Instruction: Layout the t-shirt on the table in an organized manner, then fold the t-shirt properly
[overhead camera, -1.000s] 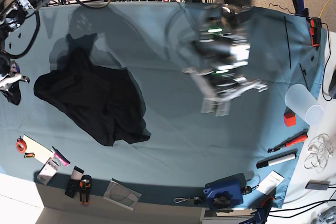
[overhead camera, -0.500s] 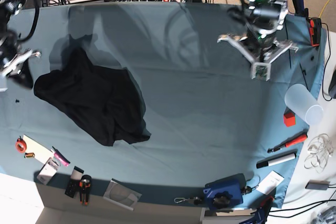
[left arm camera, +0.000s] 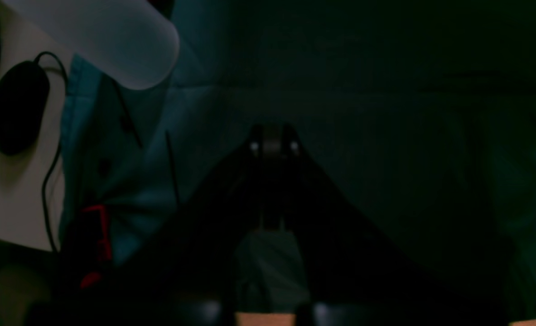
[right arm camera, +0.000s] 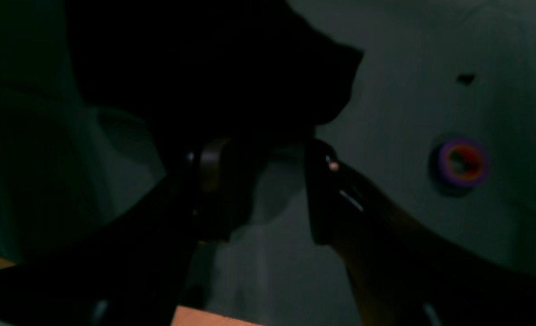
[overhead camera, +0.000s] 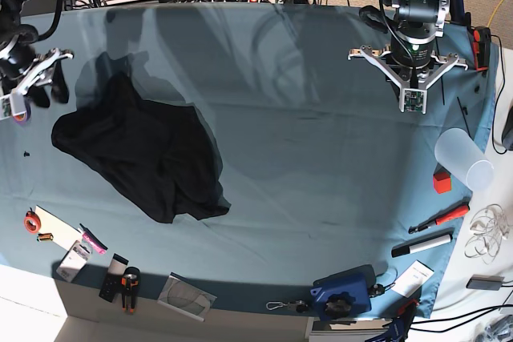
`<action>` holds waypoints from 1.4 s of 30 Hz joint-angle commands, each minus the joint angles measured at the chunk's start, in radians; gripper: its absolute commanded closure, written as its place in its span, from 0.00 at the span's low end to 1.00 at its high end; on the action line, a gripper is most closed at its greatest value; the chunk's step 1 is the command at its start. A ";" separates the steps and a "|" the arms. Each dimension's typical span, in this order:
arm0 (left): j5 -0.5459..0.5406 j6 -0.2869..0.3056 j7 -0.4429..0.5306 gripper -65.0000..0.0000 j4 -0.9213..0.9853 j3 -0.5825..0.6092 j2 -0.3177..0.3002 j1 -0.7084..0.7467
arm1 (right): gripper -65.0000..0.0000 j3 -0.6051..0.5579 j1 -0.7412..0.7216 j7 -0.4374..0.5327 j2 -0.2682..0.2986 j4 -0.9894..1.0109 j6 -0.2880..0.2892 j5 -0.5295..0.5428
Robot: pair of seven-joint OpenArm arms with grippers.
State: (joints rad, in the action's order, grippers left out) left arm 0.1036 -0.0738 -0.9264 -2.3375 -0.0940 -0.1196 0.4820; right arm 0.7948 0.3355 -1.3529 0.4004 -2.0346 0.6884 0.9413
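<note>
The black t-shirt (overhead camera: 136,150) lies crumpled in a heap on the left half of the teal table (overhead camera: 321,182); no print shows. My right gripper (overhead camera: 50,92) hovers at the table's far-left side, just beyond the shirt's upper-left edge. In the right wrist view this right gripper (right arm camera: 277,190) is open, with only table cloth showing between its fingers (right arm camera: 211,181), and the t-shirt (right arm camera: 204,68) lies dark just ahead of them. My left gripper (overhead camera: 413,102) hangs over the far-right part of the table, far from the shirt. The left wrist view shows that left gripper (left arm camera: 272,146) shut and holding nothing.
A clear plastic cup (overhead camera: 463,159), a red block (overhead camera: 442,181) and markers (overhead camera: 437,219) lie at the right edge. A blue device (overhead camera: 343,294) and small tools (overhead camera: 120,282) sit along the front. A purple tape roll (right arm camera: 461,162) lies near the right gripper. A computer mouse (left arm camera: 16,108) rests off the cloth.
The left arm swung from the table's middle back to the far right. The right gripper rose along the left edge toward the shirt's upper corner and opened. The shirt has not moved.
</note>
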 commanded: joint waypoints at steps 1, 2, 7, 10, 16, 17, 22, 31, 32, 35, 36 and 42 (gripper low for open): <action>0.003 -0.003 0.021 1.00 -0.019 -0.003 -0.003 0.000 | 0.61 -0.018 -0.003 0.028 0.004 -0.013 -0.008 0.017; 0.003 -0.003 0.022 1.00 -0.019 -0.002 -0.002 0.000 | 0.61 -0.043 -0.003 0.038 -0.006 -0.013 -0.015 0.006; 0.003 -0.003 0.021 1.00 -0.019 -0.002 -0.002 0.000 | 0.61 -0.205 -0.006 0.250 -0.026 -0.013 -0.079 -0.216; 0.003 -0.003 0.022 1.00 -0.019 -0.002 -0.003 0.000 | 0.61 -0.324 -0.006 0.353 -0.026 -0.013 -0.191 -0.401; 0.003 -0.002 0.022 1.00 -0.019 -0.002 -0.002 0.000 | 0.61 -0.553 -0.029 0.407 -0.026 -0.013 -0.360 -0.644; 0.003 -0.003 0.021 1.00 -0.019 -0.002 -0.003 0.000 | 0.61 -0.584 -0.042 0.413 -0.026 -0.013 -0.387 -0.678; 0.003 -0.002 0.021 1.00 -0.019 -0.002 -0.003 0.000 | 0.61 -0.698 -0.116 0.397 -0.027 -0.013 -0.496 -0.823; 0.003 -0.002 0.022 1.00 -0.019 -0.002 -0.003 0.000 | 0.78 -0.719 -0.122 0.369 -0.026 -0.012 -0.543 -0.909; 0.003 -0.002 0.021 1.00 -0.019 -0.002 -0.003 0.000 | 0.88 -0.719 -0.122 0.369 -0.026 -0.012 -0.543 -0.928; 0.003 -0.002 0.022 1.00 -0.019 -0.002 -0.003 0.000 | 1.00 -0.719 -0.122 0.369 -0.026 -0.012 -0.543 -0.989; 0.003 -0.002 0.022 1.00 -0.019 -0.002 -0.003 0.000 | 1.00 -0.719 -0.122 0.370 -0.026 -0.012 -0.543 -1.010; 0.003 -0.002 0.022 1.00 -0.019 -0.002 -0.003 0.000 | 1.00 -0.671 -0.137 0.415 -0.026 -0.015 -0.544 -1.077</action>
State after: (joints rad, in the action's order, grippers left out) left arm 0.1032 -0.0734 -0.9260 -2.3375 -0.0937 -0.1196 0.4820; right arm 0.1139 0.2134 -0.9627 0.3595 -2.0308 0.1562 -0.1226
